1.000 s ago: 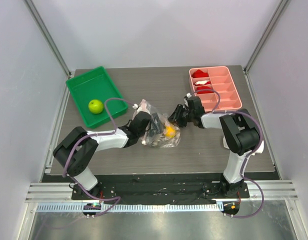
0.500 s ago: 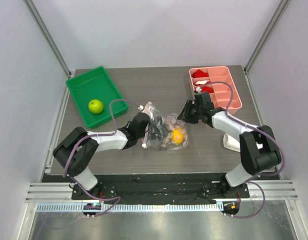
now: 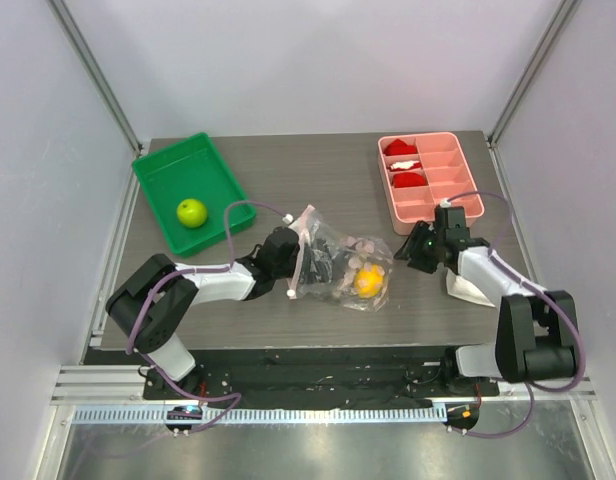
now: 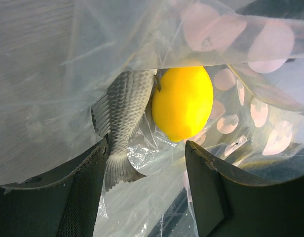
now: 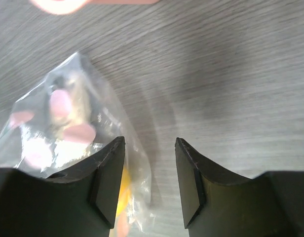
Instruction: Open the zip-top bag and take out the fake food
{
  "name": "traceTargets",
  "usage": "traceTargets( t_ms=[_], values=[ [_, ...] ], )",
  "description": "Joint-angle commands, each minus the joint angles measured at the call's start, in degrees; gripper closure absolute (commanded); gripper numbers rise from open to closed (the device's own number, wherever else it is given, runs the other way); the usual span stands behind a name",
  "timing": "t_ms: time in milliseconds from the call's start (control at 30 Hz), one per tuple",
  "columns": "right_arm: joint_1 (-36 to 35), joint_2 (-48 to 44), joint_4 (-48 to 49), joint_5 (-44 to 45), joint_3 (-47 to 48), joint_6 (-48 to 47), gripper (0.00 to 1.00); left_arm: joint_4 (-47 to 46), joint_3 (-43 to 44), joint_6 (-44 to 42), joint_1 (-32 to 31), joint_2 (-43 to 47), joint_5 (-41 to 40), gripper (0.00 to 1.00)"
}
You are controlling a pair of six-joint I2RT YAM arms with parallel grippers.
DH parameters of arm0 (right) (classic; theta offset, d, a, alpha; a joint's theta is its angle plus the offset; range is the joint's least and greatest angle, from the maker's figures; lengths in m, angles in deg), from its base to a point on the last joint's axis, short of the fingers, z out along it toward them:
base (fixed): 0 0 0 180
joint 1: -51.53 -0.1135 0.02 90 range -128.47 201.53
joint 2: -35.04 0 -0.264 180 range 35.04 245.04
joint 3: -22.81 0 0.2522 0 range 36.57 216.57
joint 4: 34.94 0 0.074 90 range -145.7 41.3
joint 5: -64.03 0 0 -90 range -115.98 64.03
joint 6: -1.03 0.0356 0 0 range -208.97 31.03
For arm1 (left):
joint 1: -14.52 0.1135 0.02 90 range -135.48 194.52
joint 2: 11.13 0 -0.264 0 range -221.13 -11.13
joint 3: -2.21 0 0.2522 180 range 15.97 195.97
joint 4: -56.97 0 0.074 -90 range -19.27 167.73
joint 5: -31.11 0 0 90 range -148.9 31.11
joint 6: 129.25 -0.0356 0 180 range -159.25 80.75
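Top external, right jaws withdrawn, zip-top bag (image 3: 333,265) released

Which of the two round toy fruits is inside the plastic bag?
The yellow-orange fruit, seen through the clear zip-top bag; the lime green fruit lies apart in the green tray.

**Zip-top bag** (image 3: 340,262): clear, crinkly, glossy plastic film w/ pale pink dots. **Yellow fake food** (image 4: 182,102): smooth, satin plastic. **Counter** (image 3: 318,180): matt, dark wood-grain look. **Green tray** (image 3: 193,172): smooth, glossy plastic. **Pink tray** (image 3: 446,190): matt plastic.

Left gripper (image 4: 146,160) seemingly agape; right gripper (image 5: 148,153) parted.
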Motion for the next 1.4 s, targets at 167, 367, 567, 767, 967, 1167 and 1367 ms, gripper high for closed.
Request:
traceTargets(
  t_ms=[167, 367, 567, 767, 967, 1167, 1367],
  values=[
    [1.3, -13.2, -5.8, -0.1, -5.8, -1.0, 0.52, -5.6, 0.1, -0.3, -0.3, -0.9, 4.8, 0.36],
    [1.8, -16.4, -10.3, -1.0, -6.1, 0.4, 0.69, -5.3, 1.1, -0.1, -0.6, -1.3, 5.9, 0.36],
    [1.3, -13.7, 5.7, -8.6, -13.1, 3.2, 0.68, -5.6, 4.1, 0.4, -2.1, -4.1, 6.4, 0.34],
    [-5.3, -9.2, 15.9, -11.7, -13.0, 7.4, 0.68, -7.4, 5.7, 1.2, -4.3, -6.9, 5.7, 0.31],
    [-8.1, -4.9, 19.1, -13.6, -11.0, 8.1, 0.68, -9.0, 6.5, 1.2, -5.0, -8.1, 3.1, 0.29],
    [-8.9, -2.7, 25.4, -18.1, -12.5, 14.7, 0.69, -6.7, 9.3, 0.6, -5.8, -11.2, 3.0, 0.29],
    [-9.6, -0.4, 30.3, -21.1, -14.7, 18.0, 0.83, -5.0, 9.4, 0.7, -6.1, -12.0, 0.7, 0.38]
  ],
)
